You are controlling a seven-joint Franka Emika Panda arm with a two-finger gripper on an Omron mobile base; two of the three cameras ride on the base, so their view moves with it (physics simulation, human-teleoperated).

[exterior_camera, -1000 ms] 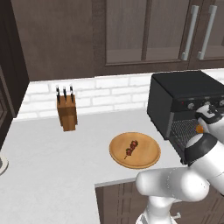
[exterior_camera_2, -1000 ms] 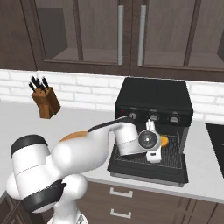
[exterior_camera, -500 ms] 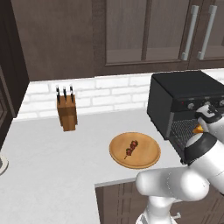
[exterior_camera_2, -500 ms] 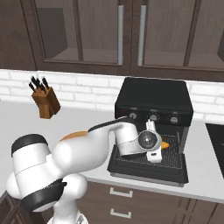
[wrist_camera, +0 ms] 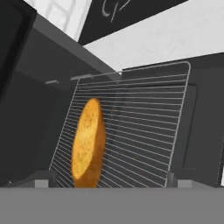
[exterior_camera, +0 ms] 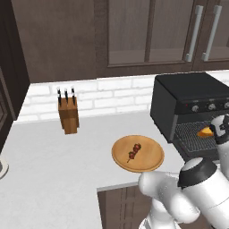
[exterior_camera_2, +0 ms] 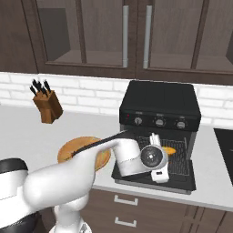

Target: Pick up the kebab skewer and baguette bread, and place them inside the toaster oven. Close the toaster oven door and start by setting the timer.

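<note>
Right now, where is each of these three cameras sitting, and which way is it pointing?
Left base view: behind the arm's left, facing the counter, kebab skewer, toaster oven; white arm lower right.
Right base view: behind its right, facing the oven; arm lower left, gripper.
Hand view: on the hand, facing the wire rack.
All share the baguette bread.

baguette bread (exterior_camera_2: 169, 150) half hidden behind gripper (exterior_camera_2: 155, 142)

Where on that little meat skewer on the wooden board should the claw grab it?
Probably from straight above, at the middle of the kebab skewer. It lies flat on the round wooden board, with bare board all around it, so nothing blocks a descent. The open claw should turn so its fingers close across the thin stick, pinching the meat chunks rather than the narrow ends.
</note>
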